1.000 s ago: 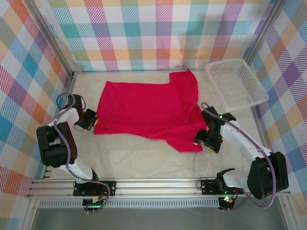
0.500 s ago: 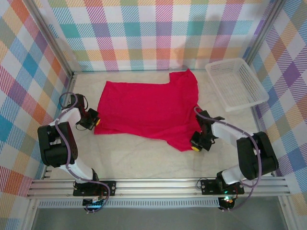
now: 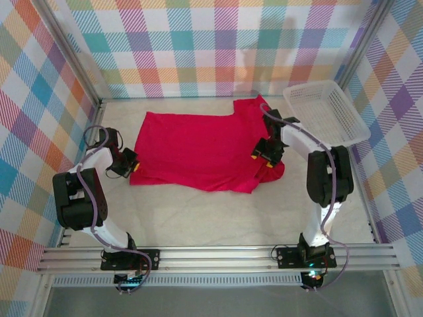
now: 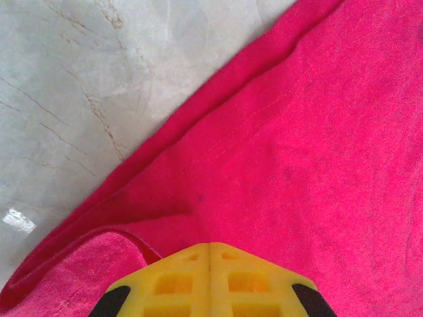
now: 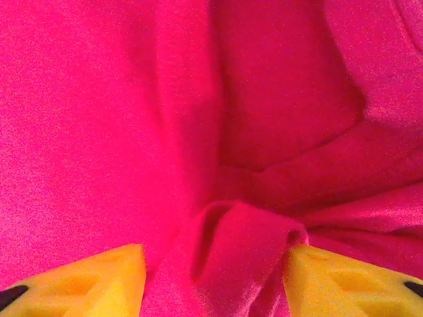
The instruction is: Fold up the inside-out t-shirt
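The inside-out t-shirt [image 3: 198, 148] lies spread on the pale table, crimson red, its right end doubled back over itself. My left gripper [image 3: 132, 165] is at the shirt's left edge. In the left wrist view its yellow fingers [image 4: 172, 281] are shut tip to tip [image 4: 210, 246] against the cloth [image 4: 317, 132], and a pinched layer cannot be made out. My right gripper [image 3: 260, 153] hovers over the folded right part. Its jaws [image 5: 215, 249] stand apart with a loose ridge of red cloth [image 5: 231, 264] bunched between them, touching the right finger.
A white mesh basket [image 3: 327, 117] sits at the back right, just beyond the right arm. Plaid walls close the table on three sides. A metal rail [image 3: 218, 257] carrying both arm bases runs along the near edge. Bare tabletop [image 3: 198, 218] lies in front of the shirt.
The right gripper swung from the shirt's near right corner up and back, dragging that corner over the shirt, and its jaws have parted. The left gripper has barely moved.
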`<act>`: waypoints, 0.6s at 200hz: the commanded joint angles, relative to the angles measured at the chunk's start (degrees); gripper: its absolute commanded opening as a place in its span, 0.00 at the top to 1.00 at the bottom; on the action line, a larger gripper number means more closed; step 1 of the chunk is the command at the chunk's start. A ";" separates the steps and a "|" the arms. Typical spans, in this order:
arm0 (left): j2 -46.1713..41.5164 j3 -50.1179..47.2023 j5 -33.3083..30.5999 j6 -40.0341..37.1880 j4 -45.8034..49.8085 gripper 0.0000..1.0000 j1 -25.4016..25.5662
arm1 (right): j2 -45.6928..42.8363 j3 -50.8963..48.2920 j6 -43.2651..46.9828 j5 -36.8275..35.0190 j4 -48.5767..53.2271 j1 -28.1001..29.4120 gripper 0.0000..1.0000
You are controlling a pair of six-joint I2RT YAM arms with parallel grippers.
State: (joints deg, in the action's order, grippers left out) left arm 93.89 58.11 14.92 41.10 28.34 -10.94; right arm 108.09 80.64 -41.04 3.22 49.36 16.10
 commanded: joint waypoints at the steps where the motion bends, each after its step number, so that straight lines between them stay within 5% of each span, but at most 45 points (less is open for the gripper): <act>1: -0.90 1.33 -0.85 -0.68 1.13 1.00 0.57 | -6.31 -1.69 0.81 -2.72 2.75 0.41 0.44; 51: 0.49 1.77 -0.07 -0.59 0.58 1.00 1.00 | -20.69 -16.05 -2.58 -6.54 -3.59 0.66 0.48; 84: 0.33 2.01 -0.16 -0.33 0.66 1.00 1.43 | -20.07 -18.38 -3.04 -5.06 -6.11 0.61 0.77; 120: 0.31 1.83 -0.25 -0.39 0.74 1.00 1.54 | -16.54 -15.99 -3.65 -3.26 -7.63 0.60 0.77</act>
State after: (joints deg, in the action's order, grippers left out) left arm 93.93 58.78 14.94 41.10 28.29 -9.78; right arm 89.67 62.92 -43.68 -1.43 43.77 16.47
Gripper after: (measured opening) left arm 0.049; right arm 0.220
